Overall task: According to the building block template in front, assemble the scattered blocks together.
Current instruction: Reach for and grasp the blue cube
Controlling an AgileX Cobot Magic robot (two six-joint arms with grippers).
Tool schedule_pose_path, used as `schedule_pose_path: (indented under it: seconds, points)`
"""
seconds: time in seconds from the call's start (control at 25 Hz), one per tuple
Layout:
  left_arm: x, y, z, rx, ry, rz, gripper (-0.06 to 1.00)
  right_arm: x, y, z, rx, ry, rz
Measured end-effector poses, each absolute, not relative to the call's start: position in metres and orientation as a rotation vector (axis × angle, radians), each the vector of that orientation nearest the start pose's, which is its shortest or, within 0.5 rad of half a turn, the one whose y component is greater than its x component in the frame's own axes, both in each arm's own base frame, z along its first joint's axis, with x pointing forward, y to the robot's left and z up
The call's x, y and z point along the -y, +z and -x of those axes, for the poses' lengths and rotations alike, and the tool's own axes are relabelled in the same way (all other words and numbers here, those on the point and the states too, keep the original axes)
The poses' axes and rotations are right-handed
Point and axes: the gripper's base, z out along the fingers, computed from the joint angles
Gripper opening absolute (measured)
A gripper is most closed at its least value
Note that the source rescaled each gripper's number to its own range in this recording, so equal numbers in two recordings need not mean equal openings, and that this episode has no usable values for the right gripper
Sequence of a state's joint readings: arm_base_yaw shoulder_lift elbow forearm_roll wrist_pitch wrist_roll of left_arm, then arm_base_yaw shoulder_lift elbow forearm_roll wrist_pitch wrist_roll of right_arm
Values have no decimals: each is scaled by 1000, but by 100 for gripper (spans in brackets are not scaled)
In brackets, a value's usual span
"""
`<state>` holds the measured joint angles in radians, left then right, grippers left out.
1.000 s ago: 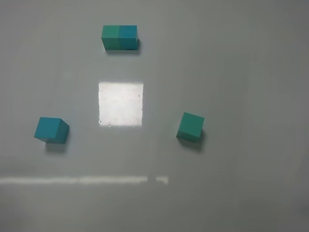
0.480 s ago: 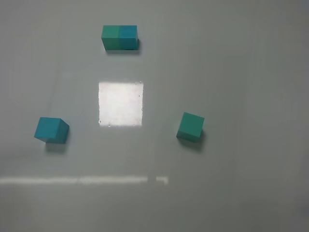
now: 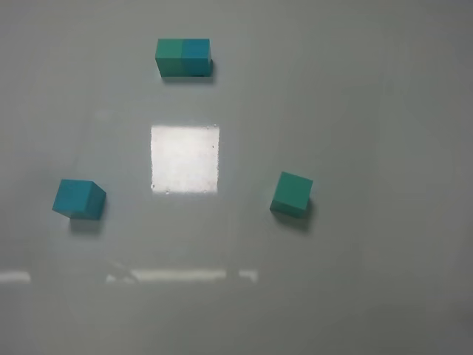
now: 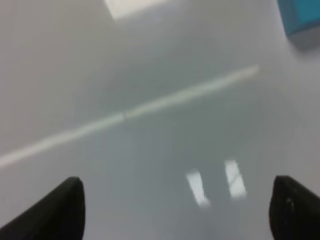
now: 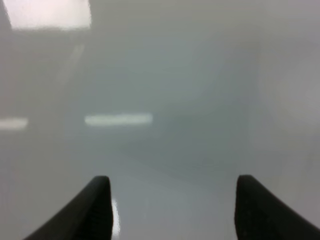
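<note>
Blue cube [image 3: 77, 198], green cube [image 3: 291, 194] well apart

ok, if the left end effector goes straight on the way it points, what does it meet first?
Probably bare table: nothing shows directly ahead of the open left end effector. The blue-teal cube sits at the edge of the wrist view, off that line, so likely missed. Depth is unclear.
</note>
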<state>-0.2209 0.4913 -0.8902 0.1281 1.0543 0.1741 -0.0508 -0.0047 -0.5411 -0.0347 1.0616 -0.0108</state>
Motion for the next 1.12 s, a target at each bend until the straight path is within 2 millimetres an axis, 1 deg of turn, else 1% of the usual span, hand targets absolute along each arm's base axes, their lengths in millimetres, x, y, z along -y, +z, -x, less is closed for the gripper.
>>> schedule_pose_path:
  seconds: [0.16,0.32,0.52,0.6,0.72,0.96,1.12]
  points:
    - [12,383,-80,-2104,160,-605,100,2,288,11,-1999,-81,-43]
    - [26,380,-97,-2071,253,-910,100,2,288,11,-1999,-81,-43]
    - [42,372,-114,-1929,417,-1347,100,2,288,11,-1999,-81,-43]
    - [47,371,-121,-1878,463,-1471,100,2,288,11,-1999,-81,-43]
    - [57,374,-136,-1840,495,-1561,100,2,288,11,-1999,-81,-43]
    - [80,387,-170,-1823,497,-1606,100,2,288,11,-1999,-81,-43]
    - [98,388,-188,-1811,482,-1652,100,2,288,11,-1999,-81,-43]
